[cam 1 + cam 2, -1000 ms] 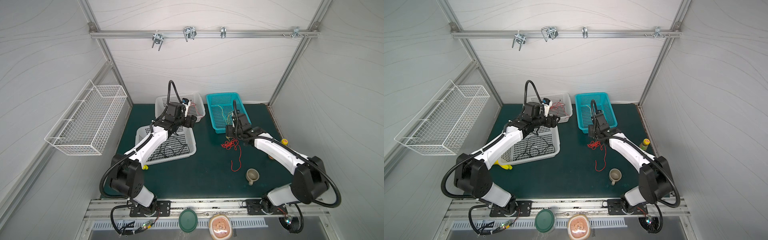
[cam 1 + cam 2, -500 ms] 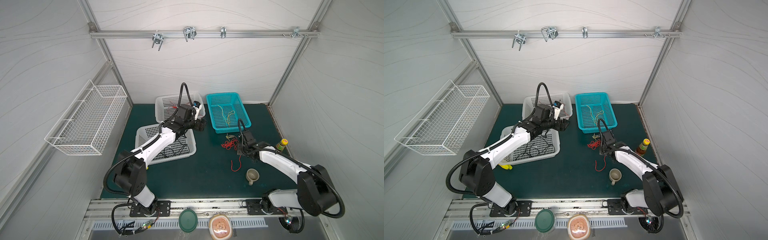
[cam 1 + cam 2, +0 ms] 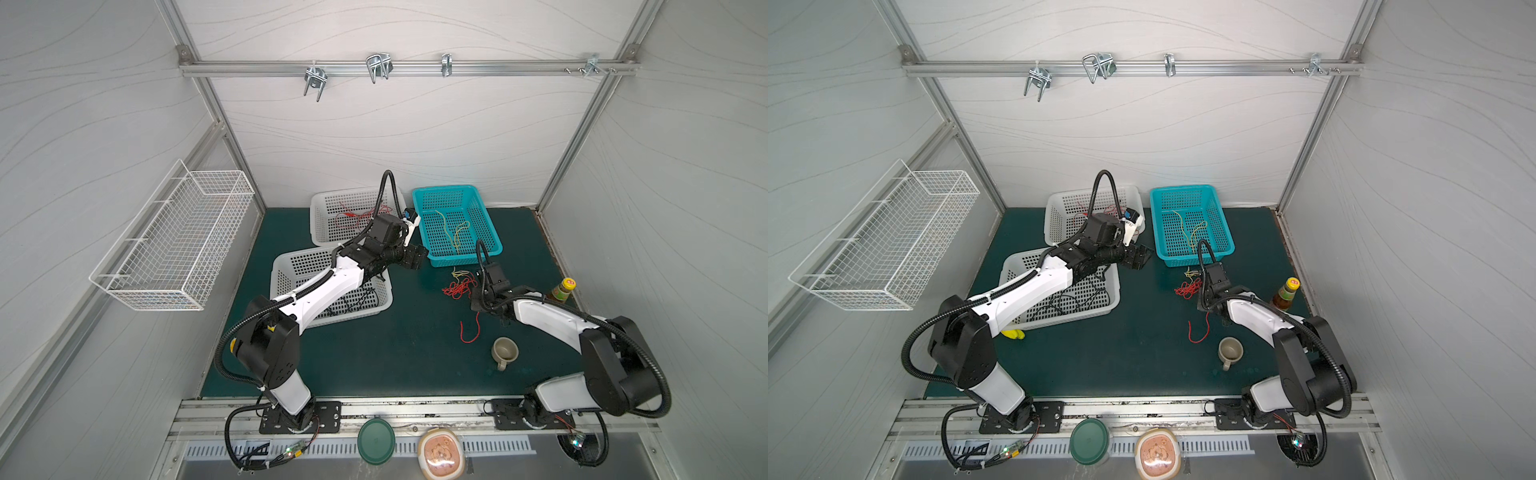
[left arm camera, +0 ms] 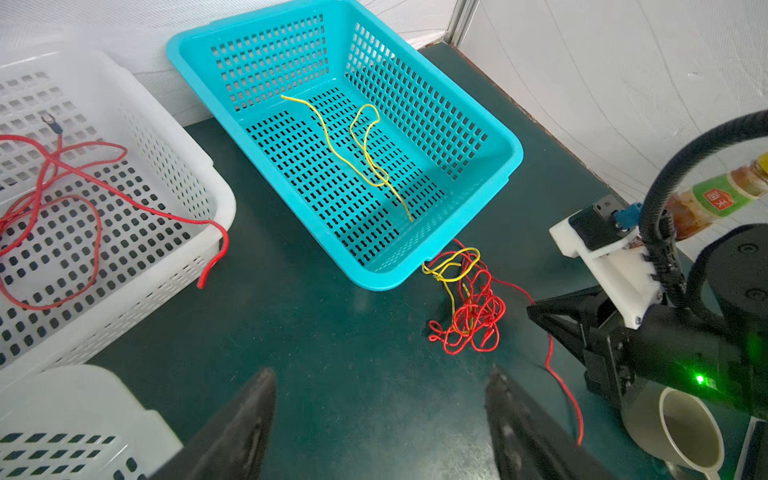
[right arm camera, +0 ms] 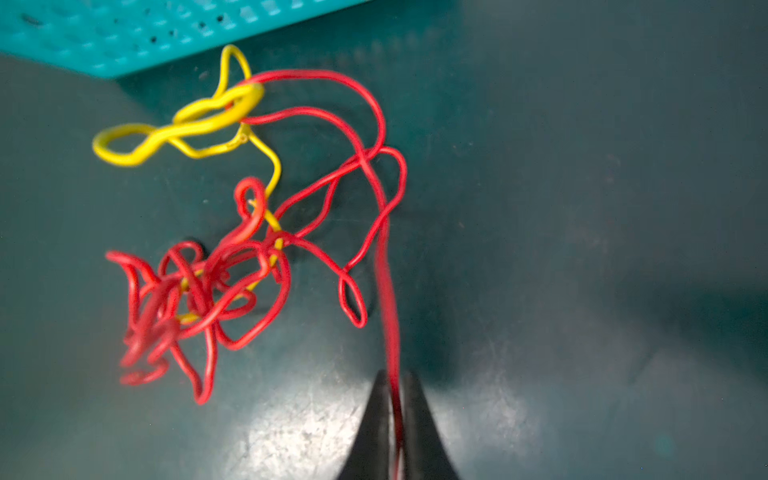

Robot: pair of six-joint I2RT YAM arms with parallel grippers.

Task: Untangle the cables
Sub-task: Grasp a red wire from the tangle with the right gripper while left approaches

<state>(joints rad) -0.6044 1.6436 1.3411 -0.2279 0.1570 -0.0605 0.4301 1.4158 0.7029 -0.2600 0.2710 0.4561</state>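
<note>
Tangle (image 3: 459,286) of red and yellow cables is lying on the mat (image 3: 374,353), just in front of the teal basket (image 3: 465,261), close to its near corner. In the right wrist view the yellow loops are sitting on the basket side of the knot, with the red mass bunched below them.

Right gripper (image 5: 395,376) is pinching a red strand (image 5: 388,291), with its fingers (image 5: 374,415) pressed together on the wire. The strand is running from the grip up into the tangle. In a top view a loose red tail (image 3: 469,332) is curling over the mat toward the mug (image 3: 504,351).

Left gripper (image 4: 381,374) is hovering over the mat between the near white basket (image 3: 276,270) and the teal basket. Its fingers are spread wide and holding nothing. It is facing the tangle from the other side.

One yellow cable is lying loose in the teal basket. Red cables (image 3: 357,216) are lying in the far white basket (image 3: 316,220), one end drooping over its rim in the left wrist view. Black cables (image 3: 357,301) are lying in the near white basket.

Bottle (image 3: 563,291) is standing upright at the mat's right edge, behind the right arm.
</note>
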